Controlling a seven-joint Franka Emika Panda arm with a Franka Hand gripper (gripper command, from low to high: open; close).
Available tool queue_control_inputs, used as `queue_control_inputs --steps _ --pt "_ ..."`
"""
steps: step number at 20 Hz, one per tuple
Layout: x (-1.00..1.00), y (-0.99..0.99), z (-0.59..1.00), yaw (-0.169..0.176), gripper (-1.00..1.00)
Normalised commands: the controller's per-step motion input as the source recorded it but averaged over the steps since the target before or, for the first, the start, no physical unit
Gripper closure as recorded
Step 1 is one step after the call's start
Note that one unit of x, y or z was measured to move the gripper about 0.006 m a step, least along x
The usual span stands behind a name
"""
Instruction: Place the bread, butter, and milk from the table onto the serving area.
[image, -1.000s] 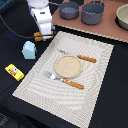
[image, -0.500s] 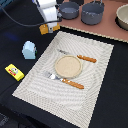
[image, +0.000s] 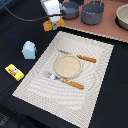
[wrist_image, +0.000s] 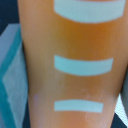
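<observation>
The bread (image: 48, 25), an orange-golden loaf, hangs under my gripper (image: 53, 20) at the back, just beyond the placemat's far corner on the exterior view's left. The gripper is shut on it, and its fingers are mostly hidden by the loaf. In the wrist view the bread (wrist_image: 75, 65) fills the picture with its pale slash marks. The light-blue milk carton (image: 29, 50) stands on the dark table beside the mat's left edge. The yellow butter box (image: 14, 72) lies nearer the front left. The striped beige serving mat (image: 95, 95) holds a tan plate (image: 67, 65).
An orange-handled knife (image: 82, 58) and fork (image: 65, 80) lie either side of the plate. A pinkish-brown board (image: 110, 31) at the back carries two grey pots (image: 92, 12) and a pale bowl (image: 122, 17). A black cable runs from the gripper to the left.
My gripper has moved towards the exterior view's right and slightly back, and the bread has moved with it.
</observation>
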Motion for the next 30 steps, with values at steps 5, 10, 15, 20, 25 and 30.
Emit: queue_control_inputs --steps 5,10,15,20,25,30 --pt "0.93 -0.45 0.45 -0.063 1.00" --pt "0.92 -0.40 0.32 -0.073 1.00" --pt "0.99 -0.27 0.42 -0.047 1.00" --pt "1.00 -0.23 0.41 -0.030 1.00" --pt "0.90 -0.32 0.15 -0.062 1.00" --pt "0.86 -0.37 0.04 -0.079 1.00"
